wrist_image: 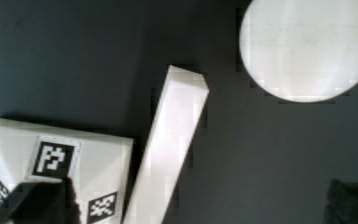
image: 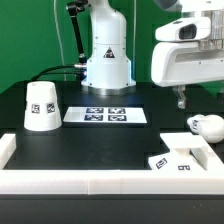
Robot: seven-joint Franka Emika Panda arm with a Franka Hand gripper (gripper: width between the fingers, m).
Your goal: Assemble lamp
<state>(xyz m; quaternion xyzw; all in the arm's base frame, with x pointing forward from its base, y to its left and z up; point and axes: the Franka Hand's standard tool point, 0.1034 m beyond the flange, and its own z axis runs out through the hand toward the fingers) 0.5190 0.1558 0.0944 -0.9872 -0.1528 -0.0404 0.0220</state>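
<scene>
The white cone shade (image: 40,105) stands on the black table at the exterior view's left. The round bulb (image: 205,125) lies at the right, and the flat base block (image: 183,158) with its tags lies in front of it by the white rail. My gripper (image: 181,100) hangs above the table, a little left of the bulb and above it, touching nothing. In the wrist view the bulb (wrist_image: 309,45) and the base block (wrist_image: 51,160) lie below my gripper (wrist_image: 190,205). Its dark fingertips (wrist_image: 25,200) stand wide apart, open and empty.
The marker board (image: 106,116) lies flat at mid-table in front of the white robot pedestal (image: 107,55). A raised white rail (image: 100,180) borders the table's front and sides. A stretch of it (wrist_image: 172,140) runs between the base block and the bulb.
</scene>
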